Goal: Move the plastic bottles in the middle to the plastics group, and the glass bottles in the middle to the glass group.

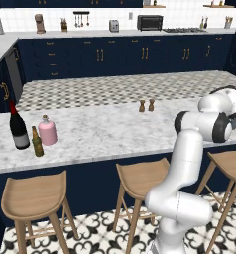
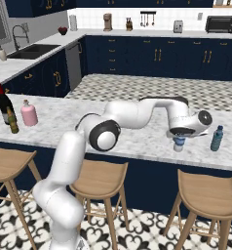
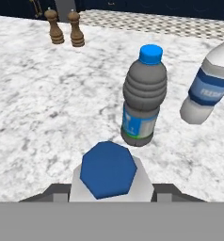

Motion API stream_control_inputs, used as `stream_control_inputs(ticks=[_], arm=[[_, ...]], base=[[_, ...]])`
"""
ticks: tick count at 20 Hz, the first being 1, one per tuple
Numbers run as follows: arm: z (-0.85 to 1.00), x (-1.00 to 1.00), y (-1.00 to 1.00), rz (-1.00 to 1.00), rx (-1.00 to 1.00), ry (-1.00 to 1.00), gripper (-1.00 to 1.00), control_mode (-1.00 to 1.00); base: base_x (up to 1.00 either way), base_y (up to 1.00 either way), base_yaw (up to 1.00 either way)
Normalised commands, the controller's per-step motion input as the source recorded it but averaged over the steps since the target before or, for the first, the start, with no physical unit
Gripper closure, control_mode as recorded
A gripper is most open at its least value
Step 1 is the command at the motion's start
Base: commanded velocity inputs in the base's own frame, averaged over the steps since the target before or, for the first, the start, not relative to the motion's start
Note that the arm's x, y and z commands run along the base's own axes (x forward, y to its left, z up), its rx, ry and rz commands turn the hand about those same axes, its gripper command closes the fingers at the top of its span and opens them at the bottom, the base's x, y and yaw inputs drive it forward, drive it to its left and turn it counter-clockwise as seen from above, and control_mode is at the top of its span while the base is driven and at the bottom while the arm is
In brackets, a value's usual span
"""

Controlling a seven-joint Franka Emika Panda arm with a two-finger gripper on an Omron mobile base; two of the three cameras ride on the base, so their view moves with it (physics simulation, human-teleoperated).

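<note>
Gripper (image 2: 179,141) clamped on blue-capped bottle (image 3: 108,175) above counter (image 3: 48,108), 2 water bottles just beyond, grey (image 3: 143,99) and clear (image 3: 212,84)

Pink bottle (image 1: 47,130) right of wine bottle (image 1: 19,127) on counter (image 1: 105,131).

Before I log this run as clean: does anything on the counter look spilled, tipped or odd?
Nothing stands out. The wine bottle, beer bottle and pink bottle stand upright together; the grey bottle stands upright too. The gripper grips a blue-capped bottle. No spill on the counter.
</note>
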Motion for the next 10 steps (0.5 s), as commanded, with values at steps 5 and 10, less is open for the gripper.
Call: stream_control_inputs(ticks=[5, 10], arm=[[-0.01, 0.11, 0.00, 0.02, 0.00, 0.03, 1.00, -1.00], [-0.28, 0.11, 0.00, 0.00, 0.00, 0.00, 1.00, -1.00]], base=[[0.00, 0.00, 0.00], [0.00, 0.00, 0.00]])
